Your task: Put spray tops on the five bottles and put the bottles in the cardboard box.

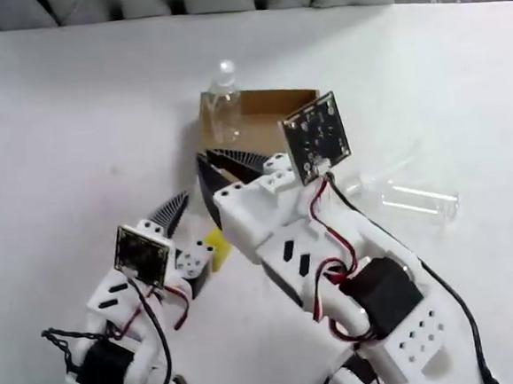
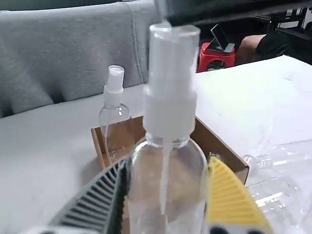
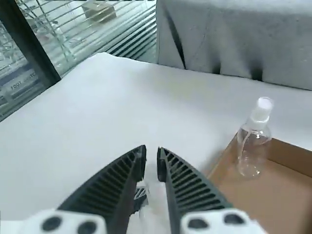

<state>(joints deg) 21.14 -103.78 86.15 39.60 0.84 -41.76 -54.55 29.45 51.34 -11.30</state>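
A clear bottle (image 2: 165,195) stands upright between the black and yellow fingers of my left gripper (image 2: 168,163), which is shut on its body. A white spray top (image 2: 170,83) sits on its neck. My right gripper (image 3: 151,153) hangs over it from above, its black fingers nearly together with the white top (image 3: 146,195) below them. From the high view, the right gripper (image 1: 202,156) crosses over the left gripper (image 1: 201,221) just in front of the cardboard box (image 1: 272,106). One capped bottle (image 1: 223,101) stands inside the box (image 3: 282,170).
Clear bottles (image 1: 417,201) lie on their sides on the white table to the right of the box, also seen as loose bottles (image 2: 278,170) past the yellow finger. A grey sofa runs behind the table's far edge.
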